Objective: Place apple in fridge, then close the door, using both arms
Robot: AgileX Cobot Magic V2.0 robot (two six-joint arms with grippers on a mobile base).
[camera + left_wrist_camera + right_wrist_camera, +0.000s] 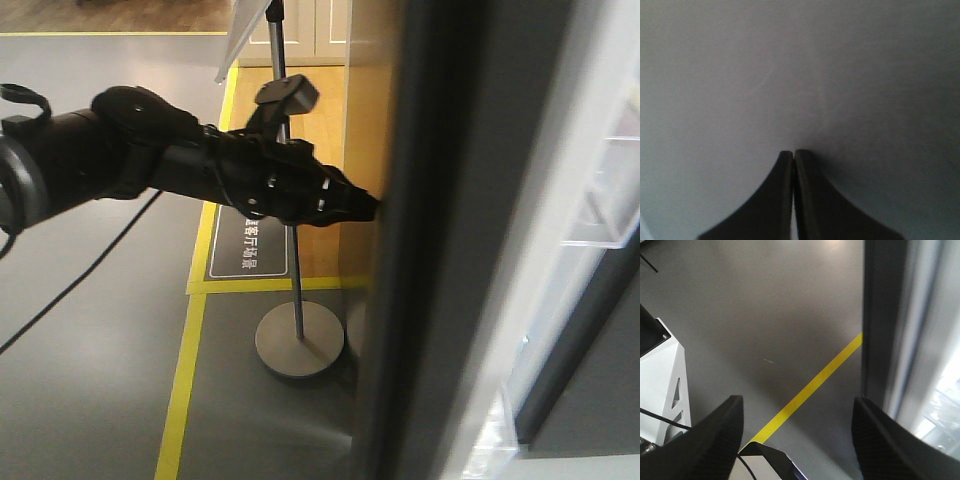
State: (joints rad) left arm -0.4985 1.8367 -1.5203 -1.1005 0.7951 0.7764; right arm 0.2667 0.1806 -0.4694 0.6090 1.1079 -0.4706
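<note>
Door [450,250] stands edge-on to the front camera, dark grey front on one side, white back on the other. Left gripper [372,205] touches the grey front with its tip, jaws pressed together on nothing. Right gripper [797,402] hangs beside the door's edge, jaws spread wide, over a yellow floor line [825,372]

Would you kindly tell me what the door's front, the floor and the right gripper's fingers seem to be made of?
The door front: matte dark grey painted metal or plastic, evenly smooth; which, I cannot tell. The floor: smooth grey coating or vinyl, faintly reflective. The right gripper fingers: probably black rubber or plastic, given their fine dotted texture.
</note>
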